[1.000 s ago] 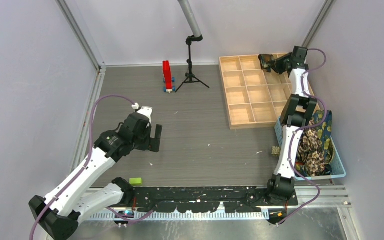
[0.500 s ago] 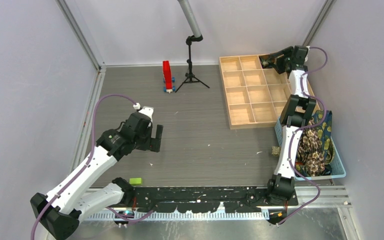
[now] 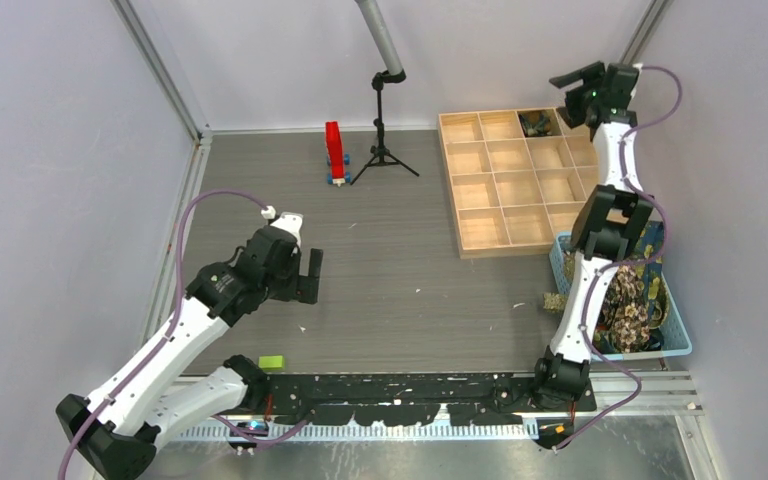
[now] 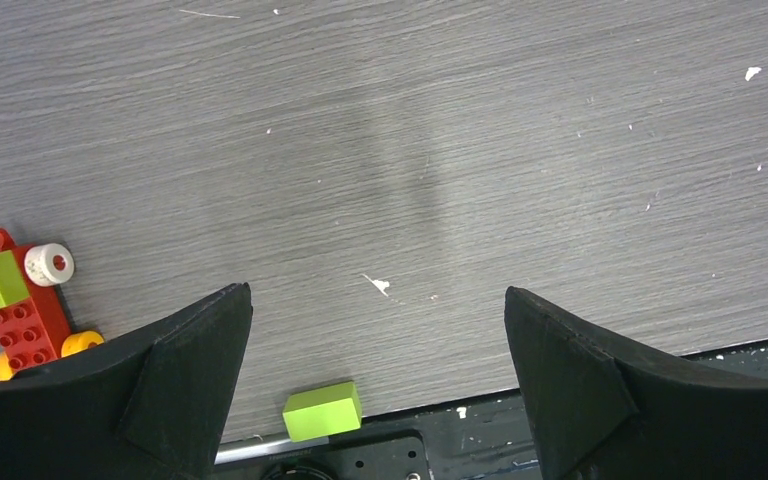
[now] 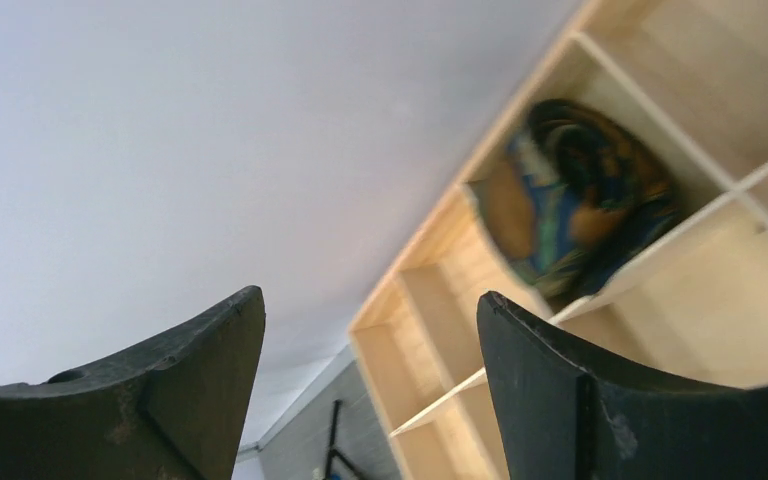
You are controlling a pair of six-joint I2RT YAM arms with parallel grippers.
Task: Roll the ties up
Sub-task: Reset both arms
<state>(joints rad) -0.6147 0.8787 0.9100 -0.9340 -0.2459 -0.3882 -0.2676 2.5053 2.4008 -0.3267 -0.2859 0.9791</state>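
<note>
From above, the right gripper [image 3: 572, 92] hangs spread and empty over the wooden tray's [image 3: 452, 180] far corner, where a rolled tie [image 3: 537, 122] sits in one compartment. Loose ties [image 3: 628, 302] heap in the blue basket [image 3: 676, 346]. The left gripper [image 3: 307, 277] hovers over the table [image 3: 410, 250].

Its wrist view shows jaws wide, nothing between.

The right wrist view shows jaws apart, clear of the rolled tie [image 5: 580, 200].

The ties look light, limp and slippery — best pinched near a pointed end.
</note>
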